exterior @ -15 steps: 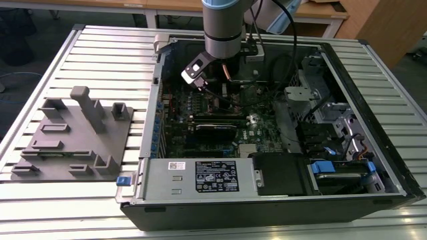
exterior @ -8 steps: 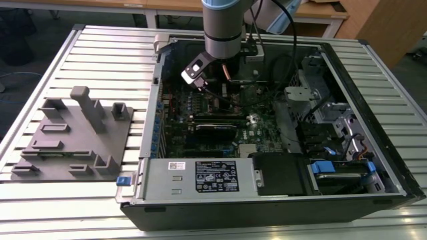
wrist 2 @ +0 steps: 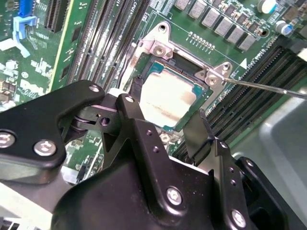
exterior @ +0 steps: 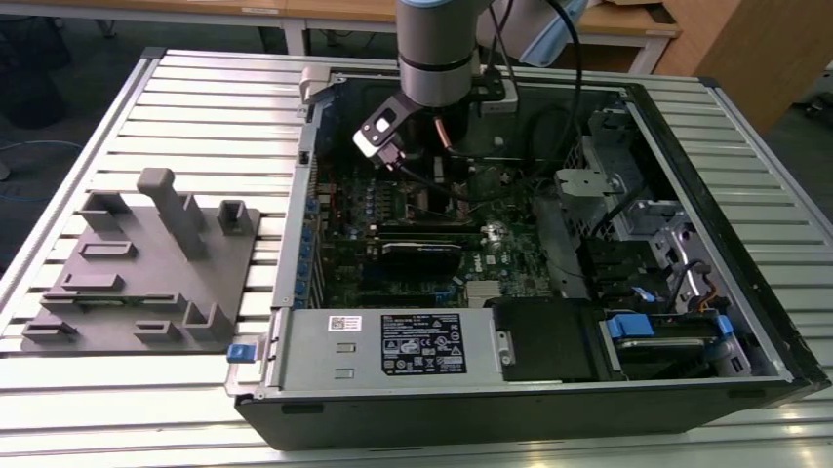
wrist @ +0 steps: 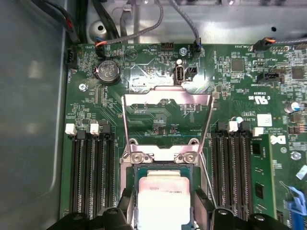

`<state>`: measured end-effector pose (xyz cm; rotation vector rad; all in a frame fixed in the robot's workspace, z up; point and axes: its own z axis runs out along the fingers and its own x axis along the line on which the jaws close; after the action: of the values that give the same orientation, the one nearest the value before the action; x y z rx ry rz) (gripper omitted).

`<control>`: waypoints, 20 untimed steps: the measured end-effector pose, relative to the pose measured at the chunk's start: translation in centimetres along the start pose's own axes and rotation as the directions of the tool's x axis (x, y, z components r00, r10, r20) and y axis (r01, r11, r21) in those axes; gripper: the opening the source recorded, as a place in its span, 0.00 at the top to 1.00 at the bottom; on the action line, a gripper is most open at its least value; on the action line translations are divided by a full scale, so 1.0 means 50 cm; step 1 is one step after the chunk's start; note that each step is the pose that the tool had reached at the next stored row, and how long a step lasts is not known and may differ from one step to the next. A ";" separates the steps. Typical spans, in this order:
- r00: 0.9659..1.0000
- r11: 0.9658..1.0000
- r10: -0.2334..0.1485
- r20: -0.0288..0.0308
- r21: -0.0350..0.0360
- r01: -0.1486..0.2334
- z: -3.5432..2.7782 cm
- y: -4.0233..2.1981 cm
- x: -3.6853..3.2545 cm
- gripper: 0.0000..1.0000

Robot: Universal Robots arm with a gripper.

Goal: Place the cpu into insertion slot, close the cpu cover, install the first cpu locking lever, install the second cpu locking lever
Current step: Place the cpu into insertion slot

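The gripper (wrist 2: 169, 102) straddles the cpu (wrist: 164, 196) without gripping it as it sits in the insertion slot (wrist: 163, 155). The cpu cover (wrist: 168, 98) stands raised behind. The open computer case (exterior: 521, 421) lies on a slatted metal table (exterior: 195, 97), with a wooden desk (exterior: 625, 24) beyond.

The cpu (wrist: 164, 199) is faced in dull silver-grey, and the cpu cover (wrist: 167, 97) is finished in bright silver. The circuit board (wrist: 158, 115) is coloured green and lined with black long slots (wrist: 91, 177). The tabletop (exterior: 195, 107) is ribbed in pale grey.
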<state>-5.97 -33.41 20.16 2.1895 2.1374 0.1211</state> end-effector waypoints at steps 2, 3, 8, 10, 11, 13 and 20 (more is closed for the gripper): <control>1.000 1.000 0.000 0.000 0.000 0.000 -0.004 0.000 0.000 0.38; 1.000 1.000 0.000 0.000 0.000 0.000 -0.004 0.001 0.000 0.38; 1.000 1.000 0.000 0.000 0.000 0.000 -0.005 0.001 0.000 0.38; 1.000 1.000 0.000 0.000 0.000 0.000 -0.005 0.001 0.000 0.38; 1.000 1.000 0.000 0.000 0.000 0.000 -0.005 0.001 0.000 0.40; 1.000 1.000 0.000 0.000 0.000 0.000 -0.005 0.001 0.000 0.46; 1.000 1.000 0.000 0.000 0.000 0.000 -0.006 0.001 0.000 0.76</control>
<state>-5.97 -33.41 20.46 2.1896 2.1374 0.1212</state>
